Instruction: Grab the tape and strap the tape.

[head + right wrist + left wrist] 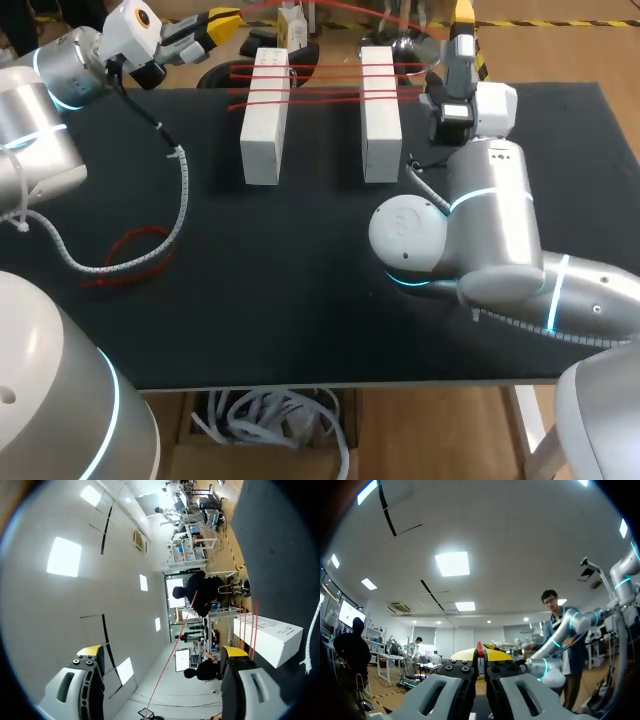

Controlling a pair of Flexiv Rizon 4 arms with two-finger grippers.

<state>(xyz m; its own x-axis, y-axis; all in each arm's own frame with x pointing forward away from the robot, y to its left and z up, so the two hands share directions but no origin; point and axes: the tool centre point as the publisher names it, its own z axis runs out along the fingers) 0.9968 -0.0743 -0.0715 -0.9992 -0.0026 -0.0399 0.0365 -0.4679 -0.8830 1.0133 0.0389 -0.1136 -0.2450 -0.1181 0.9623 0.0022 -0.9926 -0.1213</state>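
Observation:
Two white blocks (265,115) (380,115) stand side by side at the back of the black table (300,300). Four strands of red tape (325,85) are stretched across their tops. My left gripper (222,22) is past the table's far left corner. In the left wrist view it (481,655) is shut on a sliver of red tape (479,647). My right gripper (463,15) is behind the right block and points away from the table. In the right wrist view it (162,652) is open wide, a red strand (172,652) runs between its fingers, and a white block (267,637) lies beside it.
A loose tangle of red tape (135,255) lies on the table's left part, under the left arm's white ribbed cable (182,190). My right arm's bulky elbow (450,240) hangs over the table's right half.

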